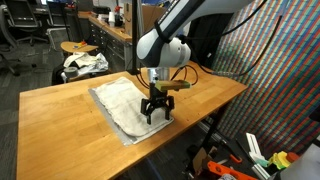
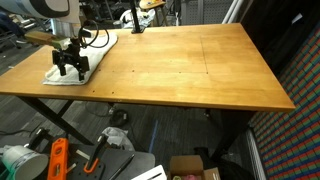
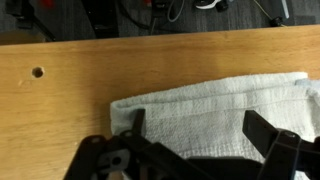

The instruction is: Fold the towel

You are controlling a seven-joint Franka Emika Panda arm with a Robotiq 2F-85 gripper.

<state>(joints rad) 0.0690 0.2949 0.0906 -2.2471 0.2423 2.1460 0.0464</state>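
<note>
A white towel [image 1: 125, 103] lies flat on the wooden table [image 1: 70, 120]. It also shows in an exterior view [image 2: 88, 55] at the table's left corner and in the wrist view [image 3: 215, 110]. My gripper [image 1: 156, 112] hovers low over the towel's edge near the table's front edge. It also shows in an exterior view [image 2: 68, 68]. In the wrist view the gripper [image 3: 200, 130] is open, its two black fingers spread wide over the towel with cloth between them. Nothing is held.
A small hole [image 3: 38, 72] marks the tabletop near the towel. A stool with cloth [image 1: 82, 62] stands behind the table. Clutter and tools [image 2: 60, 160] lie on a small dark table in front of the wooden one. A patterned panel [image 1: 280, 60] stands beside the table.
</note>
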